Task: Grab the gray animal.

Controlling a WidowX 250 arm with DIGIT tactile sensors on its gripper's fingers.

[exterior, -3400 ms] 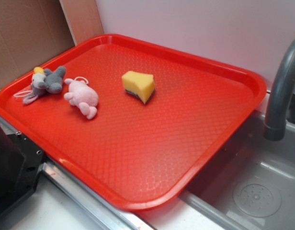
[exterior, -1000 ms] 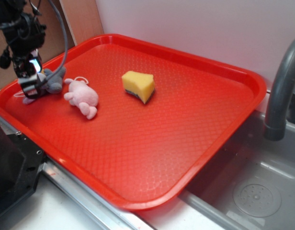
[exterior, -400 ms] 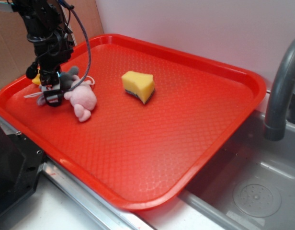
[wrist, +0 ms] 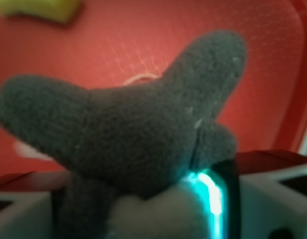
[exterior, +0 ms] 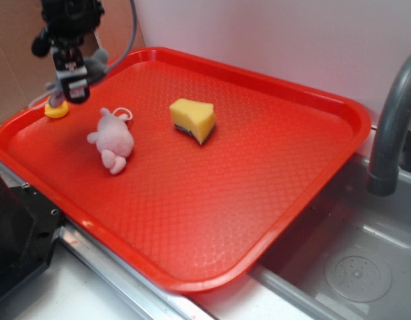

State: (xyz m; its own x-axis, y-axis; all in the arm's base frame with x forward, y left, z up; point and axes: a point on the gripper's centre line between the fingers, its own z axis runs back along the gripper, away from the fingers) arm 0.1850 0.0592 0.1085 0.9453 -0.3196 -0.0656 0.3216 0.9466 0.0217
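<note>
The gray animal (exterior: pixel 93 65) hangs in the air above the far left corner of the red tray (exterior: pixel 272 93), pinched in my gripper (exterior: pixel 72 79), which is shut on it. A pale limb of it shows to the left of the fingers. In the wrist view the dark gray plush (wrist: pixel 128 129) fills most of the picture right against the camera, with the tray far below it. The pink plush animal (exterior: pixel 112 139) lies on the tray below and to the right of the gripper.
A tiny yellow piece (exterior: pixel 57 110) sits on the tray under the gripper. A yellow sponge (exterior: pixel 193 119) lies near the tray's middle. A gray faucet (exterior: pixel 392 120) and sink basin (exterior: pixel 352 260) are at the right. A brown wall (exterior: pixel 25 53) stands behind the arm.
The gripper came down on the gray animal, shut on it and lifted it off the tray. The pink plush was nudged and turned; the yellow piece now lies bare.
</note>
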